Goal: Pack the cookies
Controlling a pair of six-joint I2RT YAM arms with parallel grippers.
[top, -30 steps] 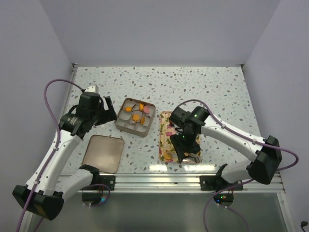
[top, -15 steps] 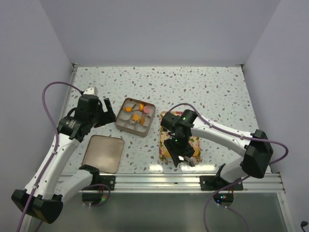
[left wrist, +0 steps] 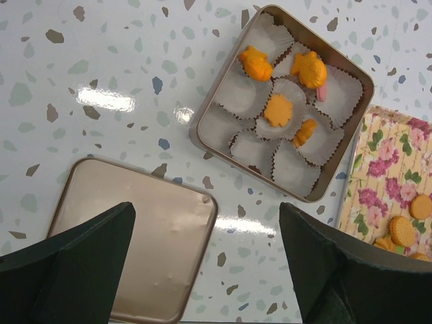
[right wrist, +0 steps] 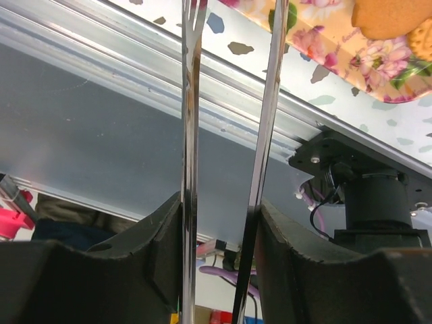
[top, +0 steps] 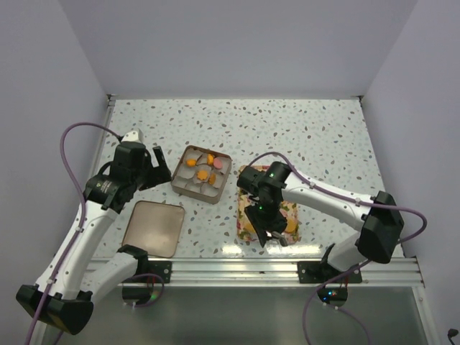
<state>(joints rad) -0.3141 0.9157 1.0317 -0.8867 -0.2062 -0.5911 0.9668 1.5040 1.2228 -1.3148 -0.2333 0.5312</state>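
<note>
The cookies (right wrist: 385, 17) on the floral tray (left wrist: 385, 162) lie just up and right of the tongs (right wrist: 191, 135) pinched in my right fingers (right wrist: 121, 277), far nearer that arm than the spread left fingers (left wrist: 81, 263) above the surface by the tin (left wrist: 200, 129).
</note>
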